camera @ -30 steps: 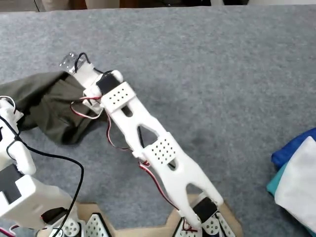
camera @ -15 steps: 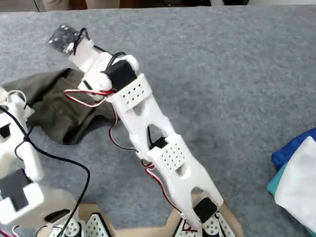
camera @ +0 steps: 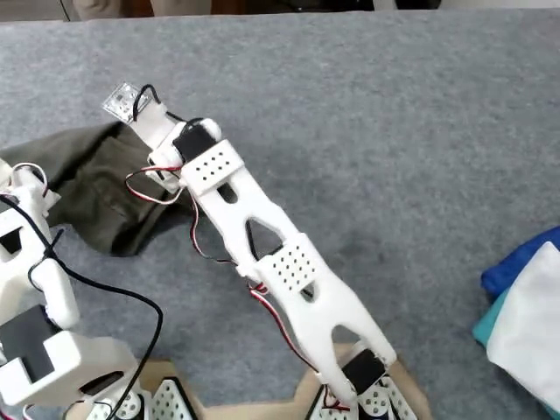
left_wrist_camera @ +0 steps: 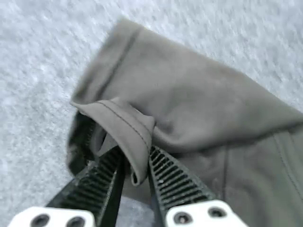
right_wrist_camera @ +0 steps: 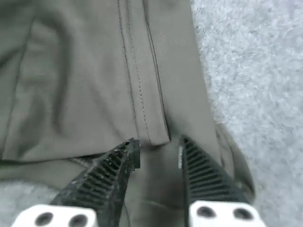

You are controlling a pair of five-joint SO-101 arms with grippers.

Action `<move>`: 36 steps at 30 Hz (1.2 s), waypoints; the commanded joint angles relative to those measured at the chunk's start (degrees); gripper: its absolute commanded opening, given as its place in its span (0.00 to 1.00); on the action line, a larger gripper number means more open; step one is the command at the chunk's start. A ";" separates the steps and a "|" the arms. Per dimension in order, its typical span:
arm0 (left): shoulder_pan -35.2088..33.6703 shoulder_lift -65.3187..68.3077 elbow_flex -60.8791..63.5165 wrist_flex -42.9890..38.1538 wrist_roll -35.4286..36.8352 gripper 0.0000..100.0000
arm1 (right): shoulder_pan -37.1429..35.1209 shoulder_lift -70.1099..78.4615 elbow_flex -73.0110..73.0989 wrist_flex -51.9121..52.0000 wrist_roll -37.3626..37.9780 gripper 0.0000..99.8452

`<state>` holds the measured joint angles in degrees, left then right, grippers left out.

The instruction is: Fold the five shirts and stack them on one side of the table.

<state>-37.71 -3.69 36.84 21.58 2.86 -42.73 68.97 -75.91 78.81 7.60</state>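
1. High view first: the olive shirt (camera: pixel 92 188) is bunched up in a rumpled heap at the far left of the grey table (camera: pixel 394 131), nowhere near flat
2. Same view, the right arm (camera: pixel 254 232) runs diagonally from its base at the near edge all the way over to the shirt, and its wrist end sits above the shirt's far corner. The left arm (camera: pixel 35 280) stands at the left edge, just beside the near side of the shirt
3. Over at the right edge there's a pile of shirts (camera: pixel 529 315), white on top with teal and blue poking out underneath, well apart from the olive one
4. Left wrist view: the left gripper (left_wrist_camera: pixel 136 161) has its jaws pressed onto a folded-over bit of the shirt's hem. The stitched edge is pinched between the two ribbed pads and curls up out of them. The rest of the shirt (left_wrist_camera: pixel 203 109) spreads away from the jaws across the table, with a seam line visible off to one side
5. Right wrist view: the right gripper (right_wrist_camera: pixel 158 146) has its jaws spread apart over the shirt (right_wrist_camera: pixel 90 71), and the corner of a double-stitched hem ends pretty much between the two tips. Honestly can't tell if the tips are touching the cloth or just above it. A strip of grey table shows past the shirt's edge
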 commanded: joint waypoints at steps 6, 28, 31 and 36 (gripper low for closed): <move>-1.41 2.51 -2.46 -0.97 0.09 0.02 | 0.04 2.15 -2.59 -2.11 -0.09 0.18; -1.32 2.68 -2.73 -0.97 0.00 0.02 | 3.03 0.31 -10.59 2.46 -0.53 0.00; -1.32 2.68 -2.55 -0.97 0.00 0.02 | 3.47 -0.40 -15.25 6.51 -0.26 0.00; -1.32 2.68 -2.46 -0.97 0.00 0.02 | 3.47 -2.77 -19.74 11.96 -0.18 0.00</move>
<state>-38.59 -0.79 36.75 21.41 2.86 -40.26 71.52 -92.00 88.66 7.60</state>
